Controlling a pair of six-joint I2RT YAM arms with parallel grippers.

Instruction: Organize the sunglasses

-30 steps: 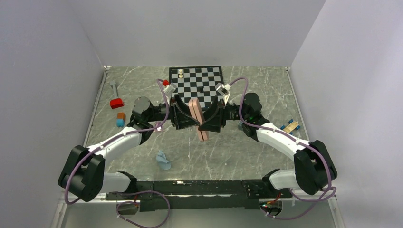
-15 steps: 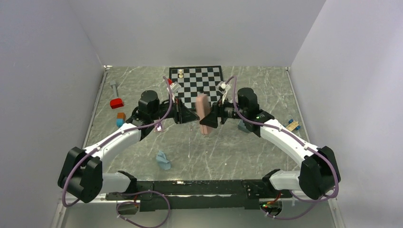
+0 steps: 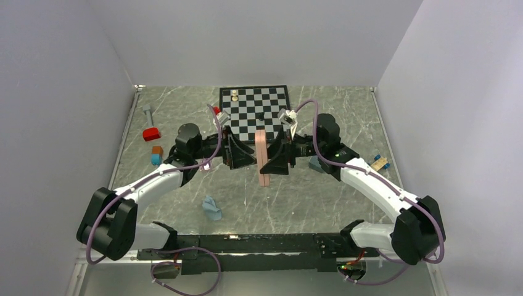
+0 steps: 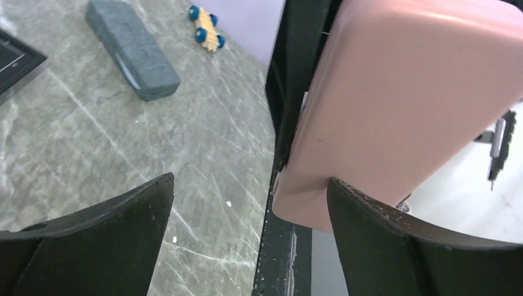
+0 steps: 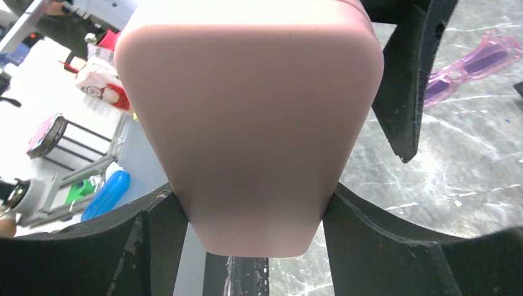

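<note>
A pink oblong case [image 3: 263, 158] hangs above the table between the two arms, seen edge-on from above. My right gripper [image 5: 253, 213] is shut on it, one finger pressed on each long side. My left gripper [image 4: 250, 194] stands wide open on the case's left. The case [image 4: 407, 98] lies by its right finger [image 4: 395, 246], and nothing is between the jaws. The translucent purple-pink sunglasses [image 5: 470, 60] lie on the marble table behind the case in the right wrist view.
A grey-blue case [image 4: 132, 49] and a small wooden toy car [image 4: 206, 37] lie right of the arms. A chessboard [image 3: 256, 111] with a few pieces is at the back. Red, orange and blue blocks [image 3: 151, 134] sit far left. A light-blue cloth [image 3: 212, 208] lies near front.
My left gripper has opened wide off the pink case. The case, tilted before, now hangs straighter in the right gripper.
</note>
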